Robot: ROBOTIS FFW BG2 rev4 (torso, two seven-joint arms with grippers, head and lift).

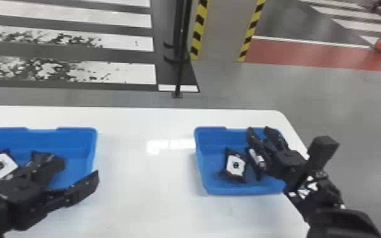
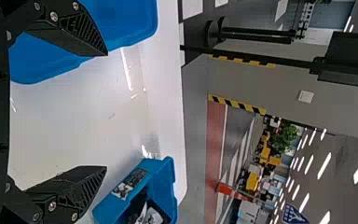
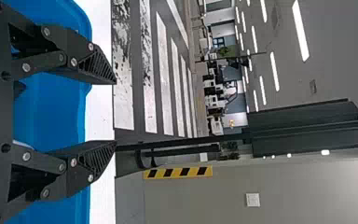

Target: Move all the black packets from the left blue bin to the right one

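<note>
Left gripper (image 1: 75, 172) and right gripper (image 1: 259, 129) gape apart, right bin's (image 1: 243, 191) labelled packet (image 1: 235, 165) pointing away, its long axis slanting left.

Looks down on flat black fingers (image 1: 84, 188) from the head, outward close behind them at each wrist. Shares the right blue plastic bin (image 1: 240, 190) throughout.

The table (image 1: 148, 209) has a smooth, glossy white top that returns bright reflections. Seated on the table, the left blue bin (image 1: 72, 139) and the right blue bin (image 1: 210, 188) are smooth plastic with a soft sheen. The black packets (image 1: 239, 179) in the bins on the table have creased surfaces, probably plastic film. Above the table, the left gripper (image 1: 80, 171) and right gripper (image 1: 259, 129) are matt black, with ribbed fingers (image 2: 91, 186) and shiny metal screws (image 2: 53, 16). Beyond the table, white floor stripes (image 1: 129, 72) show flaked, patchy paint.
</note>
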